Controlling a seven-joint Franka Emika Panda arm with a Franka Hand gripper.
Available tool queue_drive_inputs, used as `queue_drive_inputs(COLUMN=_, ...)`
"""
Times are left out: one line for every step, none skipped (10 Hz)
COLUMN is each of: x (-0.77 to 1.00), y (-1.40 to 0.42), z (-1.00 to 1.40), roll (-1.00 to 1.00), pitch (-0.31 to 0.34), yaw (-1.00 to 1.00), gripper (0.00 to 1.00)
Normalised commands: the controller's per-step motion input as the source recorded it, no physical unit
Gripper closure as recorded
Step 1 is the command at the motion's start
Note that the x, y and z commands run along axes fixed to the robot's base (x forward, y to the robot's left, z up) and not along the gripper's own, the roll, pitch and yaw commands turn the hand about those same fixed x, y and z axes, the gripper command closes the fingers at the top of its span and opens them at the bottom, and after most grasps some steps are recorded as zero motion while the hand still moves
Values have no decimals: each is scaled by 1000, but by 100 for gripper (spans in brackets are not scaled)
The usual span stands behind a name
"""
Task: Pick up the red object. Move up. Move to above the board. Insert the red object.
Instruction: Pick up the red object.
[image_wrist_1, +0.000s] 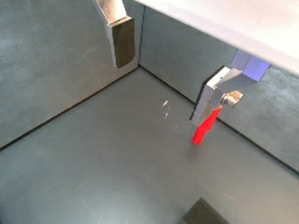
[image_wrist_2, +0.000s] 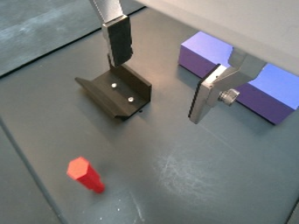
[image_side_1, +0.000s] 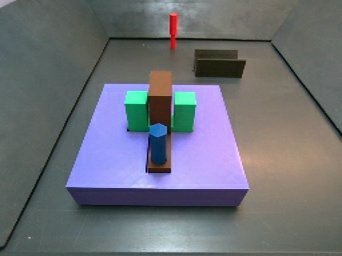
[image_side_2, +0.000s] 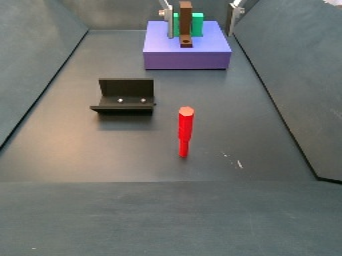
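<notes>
The red object (image_side_2: 185, 132) is a thin red peg standing upright on the dark floor, also seen far back in a side view (image_side_1: 174, 30) and in both wrist views (image_wrist_1: 205, 125) (image_wrist_2: 84, 173). The board (image_side_1: 201, 160) is a large lavender slab; it carries a blue peg (image_side_1: 158, 143), a brown bar and green blocks. It also shows in a side view (image_side_2: 167, 55) and a wrist view (image_wrist_2: 205, 54). My gripper (image_wrist_1: 162, 92) (image_wrist_2: 158, 89) is open and empty, hanging above the floor between the board and the red object, apart from both.
The fixture (image_side_2: 124, 96) (image_wrist_2: 114, 92), a dark L-shaped bracket, stands on the floor beside the red object's spot (image_side_1: 218, 65). Grey walls enclose the floor on all sides.
</notes>
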Motion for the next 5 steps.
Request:
queue_drive_inputs(x=0, y=360, z=-57, roll=-150, pitch=0, yaw=0, gripper=0)
queue_drive_inputs(x=0, y=371, z=-66, roll=-177, pitch=-11, yaw=0, gripper=0)
queue_drive_inputs(x=0, y=389, z=-69, roll=-191, pitch=-11, yaw=0, gripper=0)
queue_drive_inputs(x=0, y=366, z=-77, roll=-177, pitch=-11, yaw=0, gripper=0)
queue_drive_inputs(x=0, y=286, z=-69, roll=-134, pitch=-3, yaw=0, gripper=0)
